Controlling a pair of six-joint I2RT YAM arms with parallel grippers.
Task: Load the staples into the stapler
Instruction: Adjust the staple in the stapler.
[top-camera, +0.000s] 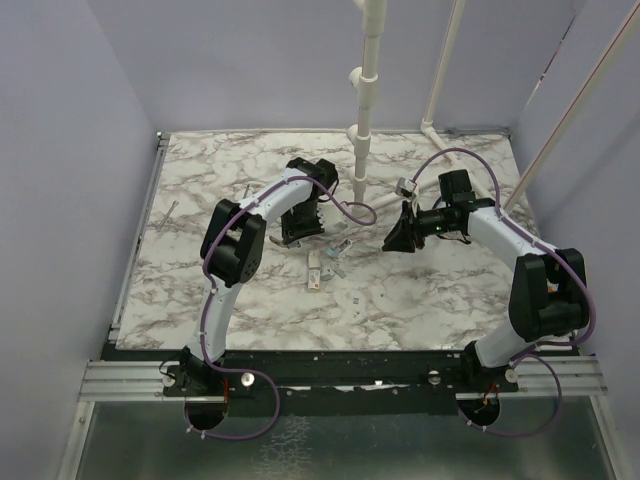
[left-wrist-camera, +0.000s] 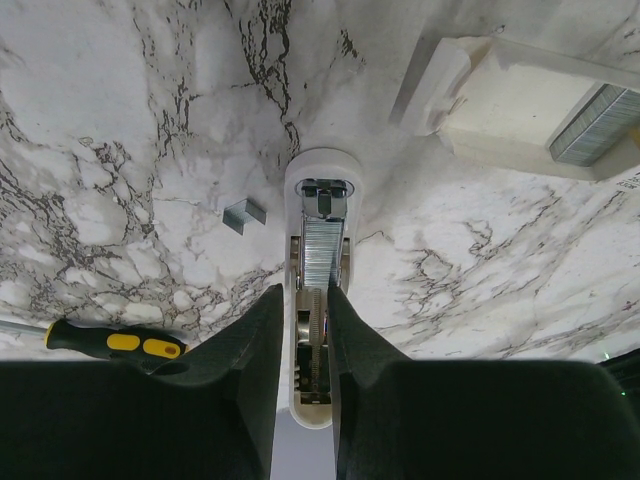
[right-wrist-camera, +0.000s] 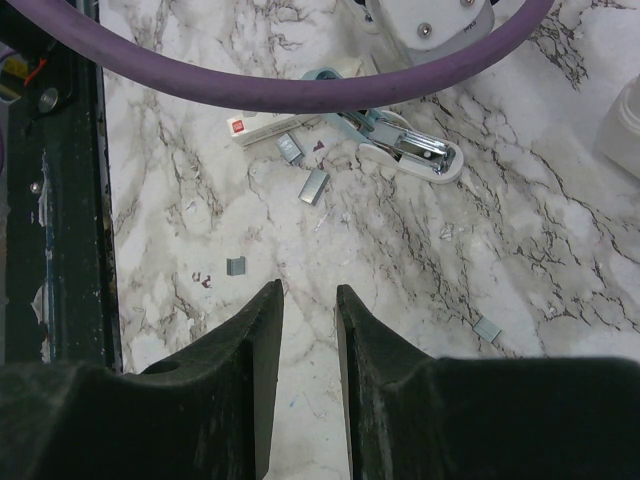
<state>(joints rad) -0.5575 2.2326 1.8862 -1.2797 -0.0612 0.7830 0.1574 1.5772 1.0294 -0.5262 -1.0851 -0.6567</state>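
Left gripper (left-wrist-camera: 305, 292): black fingers pinched on the rear half of the stapler (left-wrist-camera: 318, 175), a small white plastic body with a rounded nose, down at the level of the grey-veined white marble tabletop (left-wrist-camera: 120, 120). I cannot tell whether it is actually touching the table.

The stapler's top is swung open. Its teal upper arm (right-wrist-camera: 345, 122) shows in the right wrist view, angled away from the base. The metal channel is exposed, and the staples (left-wrist-camera: 322, 250), a thin ribbed silvery-grey strip, lie lengthwise inside it, with the front end just short of the nose.

Left of the stapler's rear: a yellow-and-black screwdriver handle (left-wrist-camera: 115, 345), flat on the marble. Just left of the stapler's nose: one short loose staple piece (left-wrist-camera: 243, 213).

Beyond the nose, to its right: a white oblong cardboard box (left-wrist-camera: 480, 120) with its end flap open. It holds a grey block of staples (left-wrist-camera: 592, 122), visible at the open end.

Right gripper (right-wrist-camera: 310, 295): fingers spread slightly, nothing between them, over bare marble well apart from the stapler's nose. Small staple fragments (right-wrist-camera: 315, 187) lie scattered between it and the stapler.
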